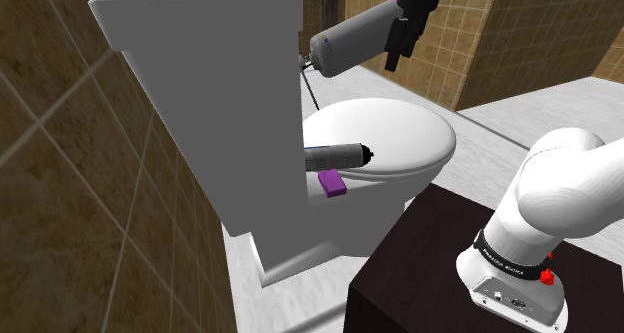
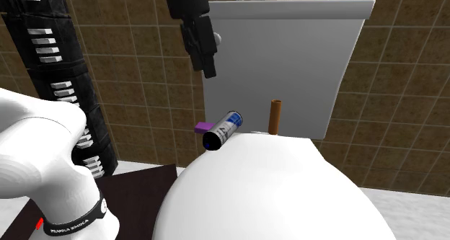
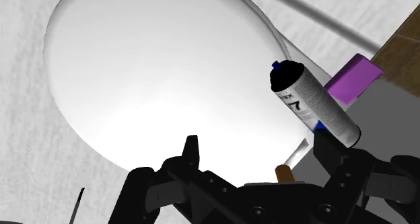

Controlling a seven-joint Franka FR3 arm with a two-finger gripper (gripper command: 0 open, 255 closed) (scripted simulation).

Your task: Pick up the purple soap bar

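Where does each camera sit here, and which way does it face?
Shoulder view: beside the stand, looking down along the toilet; arm base and gripper show.
Second exterior view: low before the toilet, facing its tank; arm base, gripper.
Wrist view: above the lid, looking down; open fingers.
All three share the purple soap bar and spray can.

brown tiled walls (image 1: 60,181), white toilet (image 1: 200,101)

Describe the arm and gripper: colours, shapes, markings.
The arm is made of rounded white links. A black band with white lettering and red marks rings its lower end. The gripper is all black, with two tapered fingers and small round holes in its body.
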